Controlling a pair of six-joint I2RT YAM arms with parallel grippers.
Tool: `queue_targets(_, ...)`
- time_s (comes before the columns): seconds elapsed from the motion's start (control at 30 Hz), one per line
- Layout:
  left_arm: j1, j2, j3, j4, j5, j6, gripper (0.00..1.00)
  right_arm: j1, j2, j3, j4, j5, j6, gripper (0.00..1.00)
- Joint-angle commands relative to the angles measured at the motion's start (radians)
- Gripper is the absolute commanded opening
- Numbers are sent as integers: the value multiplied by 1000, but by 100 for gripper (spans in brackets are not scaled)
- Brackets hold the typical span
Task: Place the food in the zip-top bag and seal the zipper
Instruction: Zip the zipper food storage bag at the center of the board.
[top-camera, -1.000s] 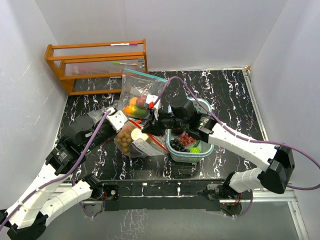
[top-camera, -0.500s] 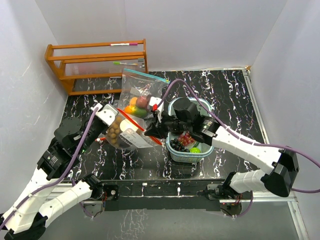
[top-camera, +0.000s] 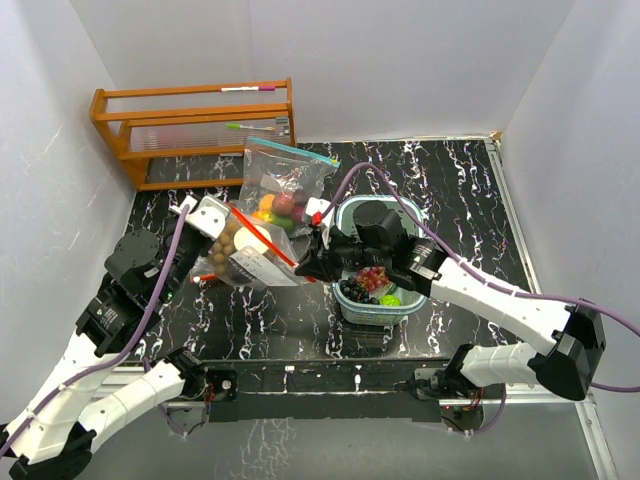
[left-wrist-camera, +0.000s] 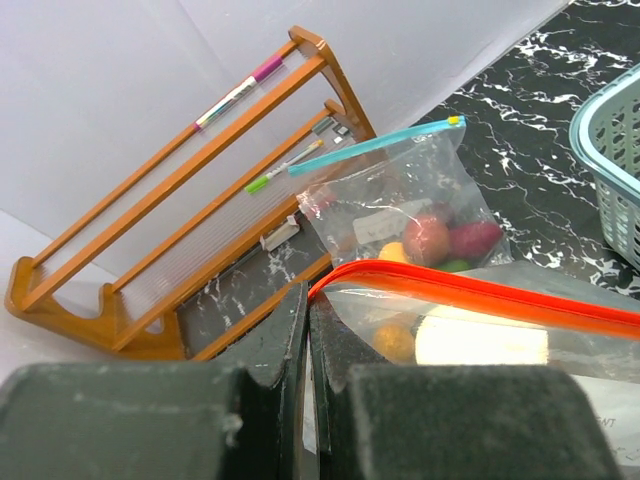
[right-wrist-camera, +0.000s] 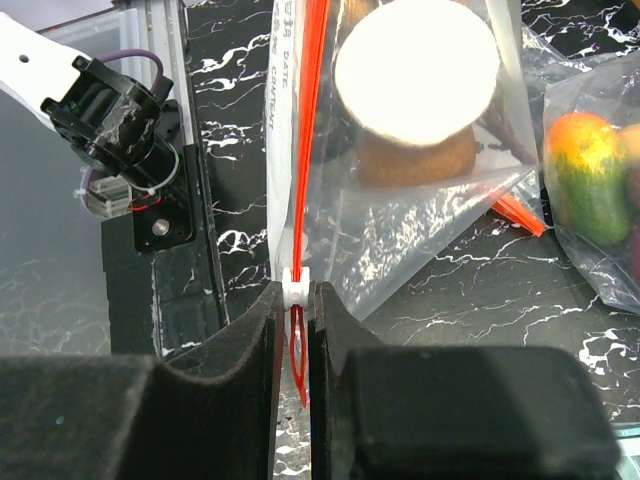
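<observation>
A clear zip-top bag (top-camera: 252, 262) with a red zipper (left-wrist-camera: 480, 292) hangs stretched between both grippers above the table. Inside it are brown nuts (right-wrist-camera: 415, 160) and a pale round piece of food (right-wrist-camera: 415, 70). My left gripper (left-wrist-camera: 308, 300) is shut on the bag's corner at the zipper's end; from above it sits at the bag's far left (top-camera: 225, 218). My right gripper (right-wrist-camera: 294, 300) is shut on the white zipper slider (right-wrist-camera: 293, 283) at the opposite end (top-camera: 308, 268). More food, purple grapes and green pieces (top-camera: 368, 283), lies in the teal basket (top-camera: 404, 306).
A second clear bag with a teal zipper (top-camera: 287, 178) stands behind, holding orange, red and green fruit (left-wrist-camera: 440, 240). A wooden rack (top-camera: 190, 125) stands at the back left against the wall. White walls close in both sides of the black marbled table.
The left gripper has drawn the bag's corner back and to the left, and the right gripper has shifted a little nearer, so the red zipper is now pulled out straight between them.
</observation>
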Motion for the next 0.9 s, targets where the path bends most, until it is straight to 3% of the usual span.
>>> queue_targets(0.0,4,-13,60,106,-90,28,0,-5,-39,-26,-40,8,10,8)
queue_targets(0.63,4,-18,53,126,-121,28,0,-5,-58,-46,-85,57,4,8)
queue_targets(0.67,4,-17,54,124,-114,26,0,-5,-55,-38,-83,66,6,13)
queue_targets(0.87,4,13,61,136,-81,13,0,-5,-41,61,-71,169,45,61)
